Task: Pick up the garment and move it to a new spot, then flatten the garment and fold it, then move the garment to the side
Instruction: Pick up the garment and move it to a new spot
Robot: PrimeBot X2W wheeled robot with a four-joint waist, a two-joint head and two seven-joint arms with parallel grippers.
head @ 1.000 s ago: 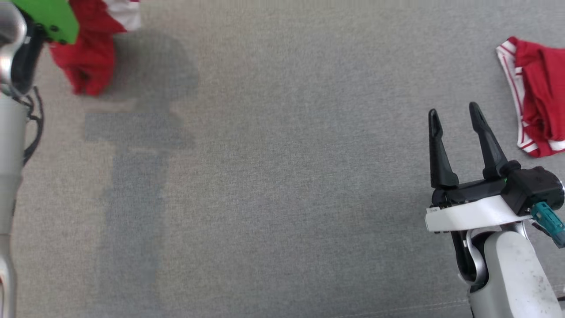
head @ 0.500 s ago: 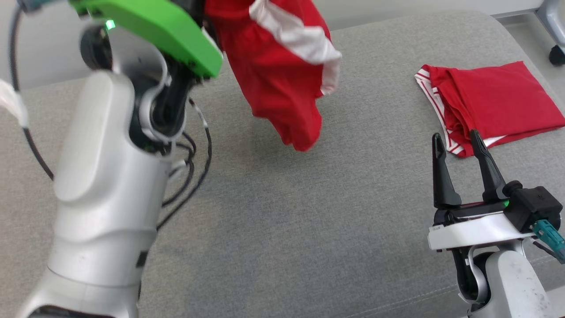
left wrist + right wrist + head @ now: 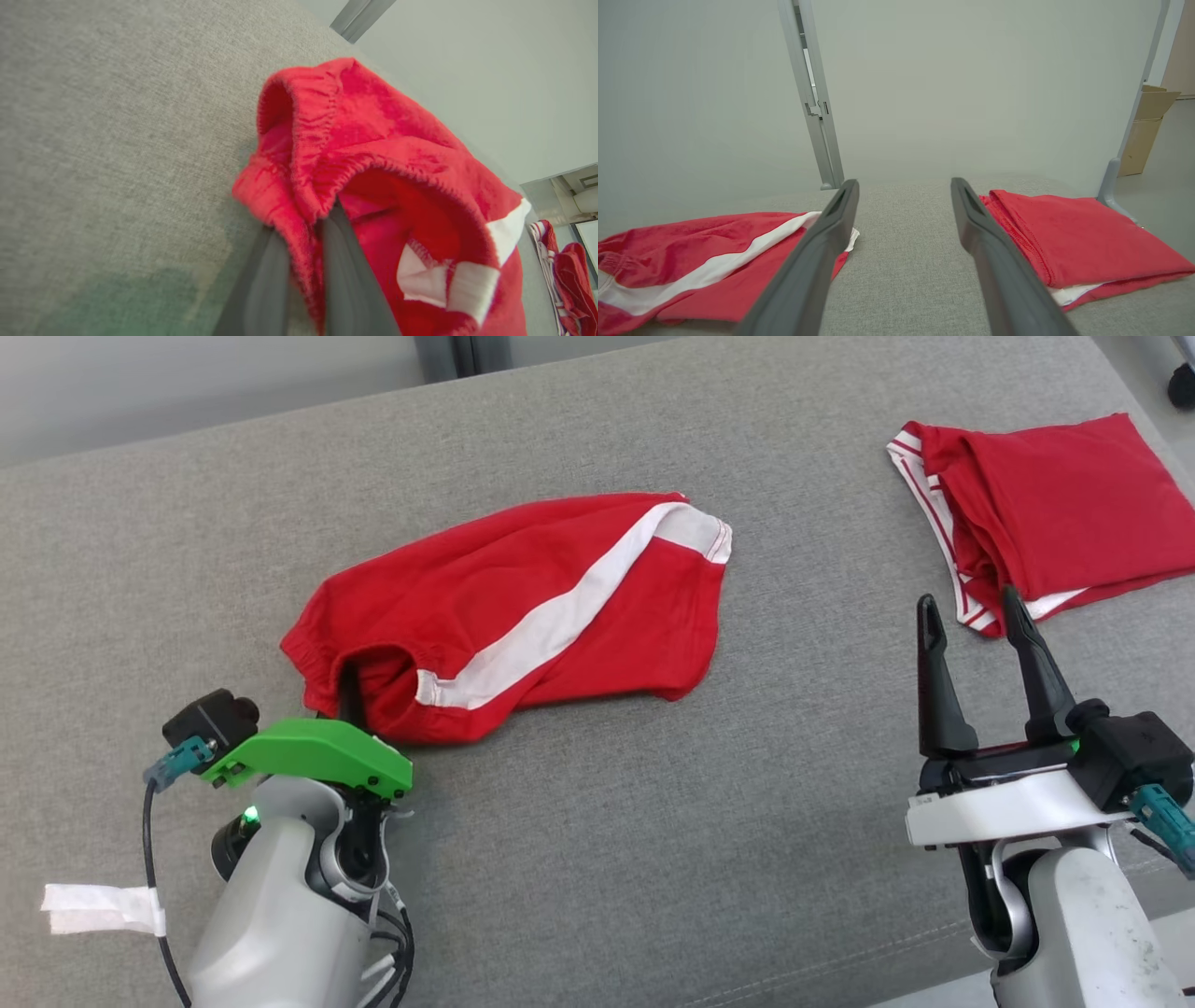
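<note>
One pair of shorts (image 3: 485, 588) lay on the grey cushion (image 3: 597, 859); our left gripper (image 3: 306, 233) pinched the waistband (image 3: 322, 116), our right gripper (image 3: 968, 599) stood wide, empty. We judged them soft, limp, best held at waistband corners.

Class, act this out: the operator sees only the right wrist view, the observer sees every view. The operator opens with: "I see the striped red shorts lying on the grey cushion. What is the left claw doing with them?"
Observer: The left claw is shut on the shorts, pinching the elastic waistband.
Operator: How do the fingers sit on that waistband?
Observer: One finger is inside the waist opening and the other is outside, with the cloth between them.
</note>
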